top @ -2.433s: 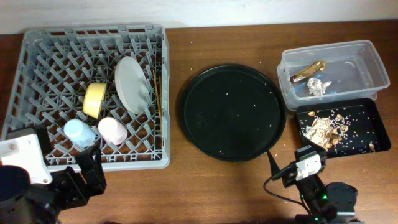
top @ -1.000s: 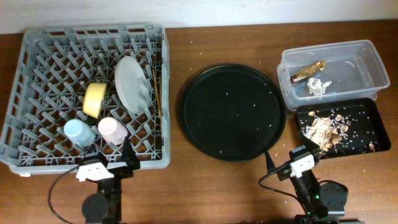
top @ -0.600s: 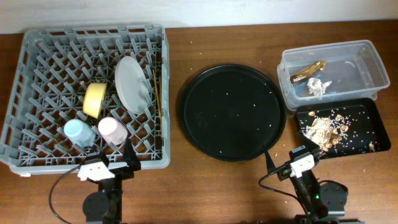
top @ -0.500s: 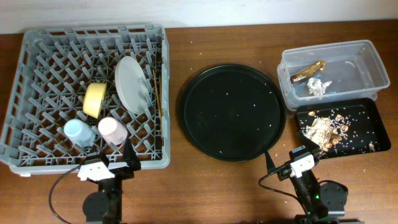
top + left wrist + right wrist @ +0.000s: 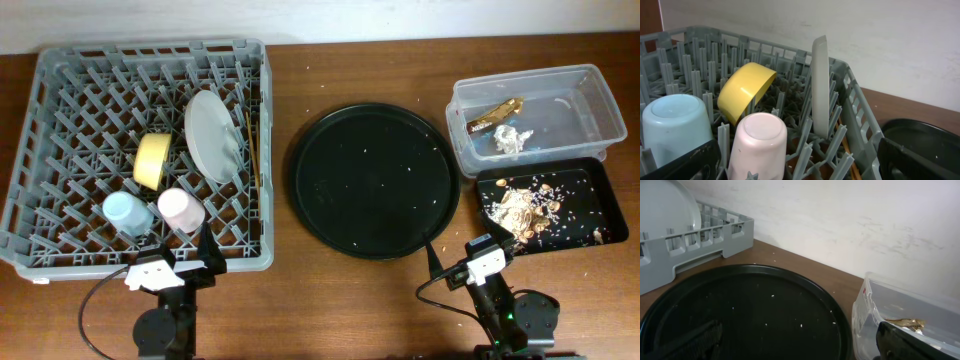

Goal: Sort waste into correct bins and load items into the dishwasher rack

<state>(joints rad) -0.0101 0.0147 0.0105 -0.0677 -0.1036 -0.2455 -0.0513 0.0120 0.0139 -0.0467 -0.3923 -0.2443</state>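
The left pincer [image 5: 797, 150] is spread wide and empty, low at the 7 o'clock edge of the desk [image 5: 300, 310]. The right pincer [image 5: 800, 337], equally wide with nothing in it, sits at 5 o'clock.

At 12 o'clock from the left one, the pink cup [image 5: 760, 137] and blue cup [image 5: 675, 122] stand base-up in the dishwasher rack [image 5: 150, 47]. The yellow bowl [image 5: 742, 92], white plate [image 5: 820, 90] and chopsticks [image 5: 253, 150] are racked beyond them.

At 1 o'clock from the right one, food scraps [image 5: 520, 210] lie in the black tray [image 5: 600, 190]. The tissue [image 5: 513, 138] and wrapper [image 5: 495, 115] lie in the clear tub [image 5: 575, 110].

Sorting and loading look finished. The round black tray [image 5: 375, 180] holds only specks, so the next move likely calls for no grasp.
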